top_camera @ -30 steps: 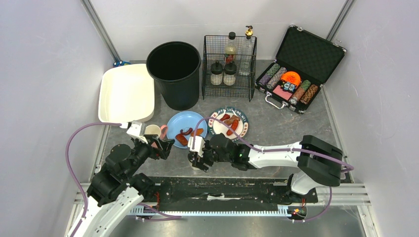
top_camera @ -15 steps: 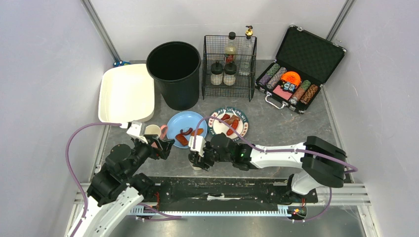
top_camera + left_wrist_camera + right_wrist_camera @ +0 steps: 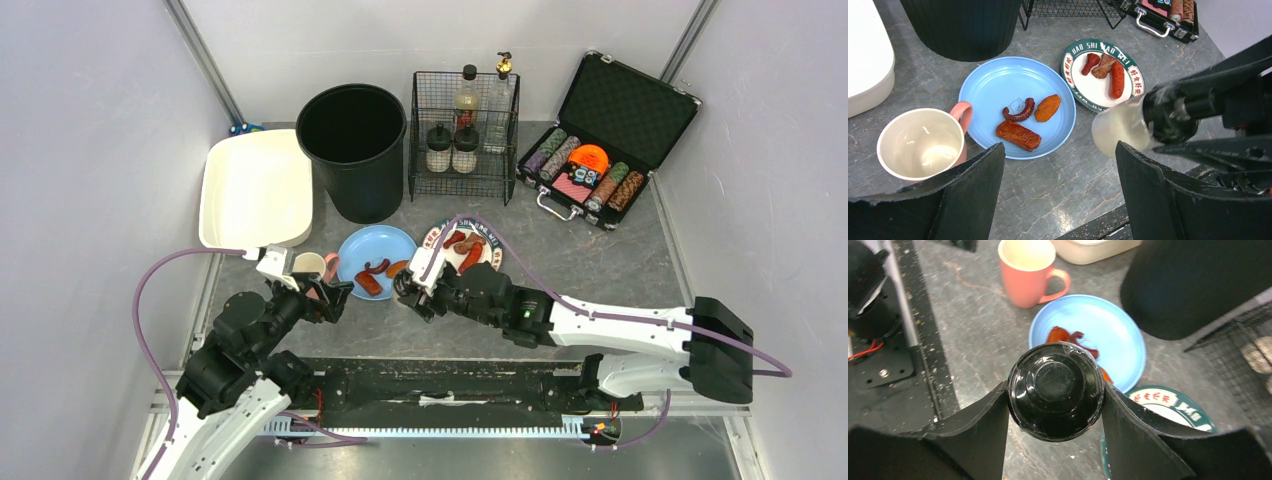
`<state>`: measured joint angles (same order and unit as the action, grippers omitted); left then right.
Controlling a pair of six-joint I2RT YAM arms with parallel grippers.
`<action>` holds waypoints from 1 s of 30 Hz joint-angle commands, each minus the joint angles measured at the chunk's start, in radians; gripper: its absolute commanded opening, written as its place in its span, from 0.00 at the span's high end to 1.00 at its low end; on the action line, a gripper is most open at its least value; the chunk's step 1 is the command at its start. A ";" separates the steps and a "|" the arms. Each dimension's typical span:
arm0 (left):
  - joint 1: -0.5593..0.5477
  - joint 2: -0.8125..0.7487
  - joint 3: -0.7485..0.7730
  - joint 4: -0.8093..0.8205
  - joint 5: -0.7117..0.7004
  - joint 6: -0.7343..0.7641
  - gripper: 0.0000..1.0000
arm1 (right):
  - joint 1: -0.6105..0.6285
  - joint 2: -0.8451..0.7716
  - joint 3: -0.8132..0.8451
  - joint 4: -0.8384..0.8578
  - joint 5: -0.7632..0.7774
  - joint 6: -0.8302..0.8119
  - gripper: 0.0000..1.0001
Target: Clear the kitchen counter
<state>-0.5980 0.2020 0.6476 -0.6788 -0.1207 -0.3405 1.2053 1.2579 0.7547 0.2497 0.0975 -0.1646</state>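
The kitchen counter (image 3: 600, 262) is dark grey mottled stone. My right gripper (image 3: 412, 288) is shut on a pale shaker jar (image 3: 1120, 129) with a black lid (image 3: 1055, 397), holding it above the counter between the blue plate (image 3: 352, 250) and the green-rimmed plate (image 3: 488, 262). Both plates carry pieces of food. My left gripper (image 3: 330, 294) is open and empty, just right of a pink mug (image 3: 308, 264). The left wrist view shows the mug (image 3: 922, 143) by the left finger (image 3: 948, 200) and bare counter between the fingers.
A black bin (image 3: 352, 150), a white tray (image 3: 255, 190), a wire basket (image 3: 465, 125) with bottles, and an open poker-chip case (image 3: 600, 150) stand along the back. A black rail frame (image 3: 450, 385) runs along the near edge.
My right gripper has moved away from the near rail, up and to the right toward the two plates, carrying the jar. The left arm has not moved.
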 commanded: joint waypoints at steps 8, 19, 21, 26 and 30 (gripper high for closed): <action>-0.005 0.003 -0.007 0.030 0.015 0.035 0.13 | -0.013 -0.108 0.096 0.002 0.320 -0.029 1.00; -0.006 -0.003 -0.008 0.030 0.013 0.037 0.13 | -0.218 -0.065 0.208 -0.008 0.339 0.043 1.00; -0.005 -0.002 -0.008 0.030 0.011 0.037 0.13 | -0.254 -0.038 0.241 -0.015 0.329 0.062 1.00; -0.005 -0.002 -0.008 0.030 0.009 0.037 0.13 | -0.317 0.041 0.332 -0.023 0.323 0.074 1.00; -0.005 -0.003 -0.008 0.030 0.009 0.037 0.13 | -0.364 0.113 0.410 -0.024 0.320 0.098 1.00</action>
<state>-0.5980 0.2020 0.6476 -0.6792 -0.1207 -0.3405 0.8768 1.3281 1.0508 0.1429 0.4168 -0.1005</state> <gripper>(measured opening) 0.870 0.612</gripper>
